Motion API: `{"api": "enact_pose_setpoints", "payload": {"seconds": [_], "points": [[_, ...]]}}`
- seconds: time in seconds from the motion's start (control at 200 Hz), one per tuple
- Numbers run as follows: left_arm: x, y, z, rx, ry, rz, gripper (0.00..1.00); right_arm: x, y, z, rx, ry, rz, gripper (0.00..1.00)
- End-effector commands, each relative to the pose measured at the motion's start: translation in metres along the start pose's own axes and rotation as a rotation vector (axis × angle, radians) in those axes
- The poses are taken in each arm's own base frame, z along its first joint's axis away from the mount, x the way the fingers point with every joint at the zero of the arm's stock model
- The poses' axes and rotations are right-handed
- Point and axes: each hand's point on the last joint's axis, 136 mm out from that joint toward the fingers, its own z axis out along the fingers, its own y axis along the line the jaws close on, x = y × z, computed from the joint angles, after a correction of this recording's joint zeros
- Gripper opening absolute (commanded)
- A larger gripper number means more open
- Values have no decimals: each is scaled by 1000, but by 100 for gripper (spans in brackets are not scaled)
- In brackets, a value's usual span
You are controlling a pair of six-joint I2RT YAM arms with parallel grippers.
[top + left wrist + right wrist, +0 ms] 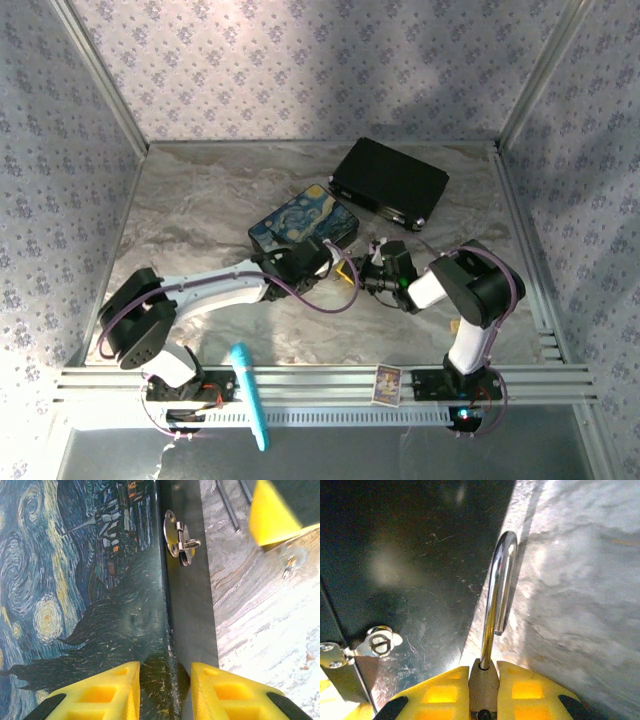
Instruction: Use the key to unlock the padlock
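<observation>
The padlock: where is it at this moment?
The padlock is clamped in the right end effector, seen in the right wrist view, just right of the dark side of the painted box, over the marble table.

The padlock (483,687) is sitting pinched between the right gripper's (483,672) yellow fingers, its dull brass body mostly hidden. Its silver shackle (496,590) is pointing straight ahead with its free end hanging clear of the body. It is lying just beside the painted box's (410,555) dark side wall.
</observation>
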Motion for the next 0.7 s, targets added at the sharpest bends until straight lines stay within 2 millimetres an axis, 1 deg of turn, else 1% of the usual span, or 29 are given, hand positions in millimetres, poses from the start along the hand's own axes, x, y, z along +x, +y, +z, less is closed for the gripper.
{"api": "enact_pose_setpoints", "payload": {"seconds": [0.0, 0.07, 0.155, 0.19, 0.195, 0.27, 0.28, 0.36, 0.4, 0.45, 0.51, 0.59, 0.695], "points": [[75, -26, 4, 87, 266, 101, 30, 10, -20, -9, 37, 57, 48, 0], [74, -22, 3, 48, 268, 102, 35, 14, -18, -6, 52, 106, 54, 0], [73, -15, 1, 4, 268, 90, 45, 24, -28, -10, 134, 172, 57, 0], [70, -11, 0, -23, 255, 75, 49, 29, -39, -16, 200, 201, 61, 0], [70, -10, -1, -26, 253, 71, 50, 32, -43, -18, 221, 212, 68, 0], [64, -3, -5, -63, 227, 27, 60, 39, -61, -36, 355, 255, 47, 6], [64, -2, -5, -68, 224, 19, 61, 39, -62, -38, 364, 260, 43, 6], [55, 0, -10, -88, 192, -10, 81, 42, -71, -51, 417, 306, 49, 12], [52, 4, -12, -123, 186, -22, 86, 45, -76, -56, 451, 340, 51, 15], [50, 6, -13, -142, 180, -40, 90, 48, -82, -63, 500, 378, 39, 18], [48, 9, -15, -171, 174, -60, 91, 47, -83, -69, 543, 400, 6, 21], [44, 21, -20, -247, 157, -105, 92, 43, -82, -77, 593, 401, -22, 25], [45, 40, -29, -353, 131, -194, 95, 34, -79, -87, 659, 416, -108, 38]]}}
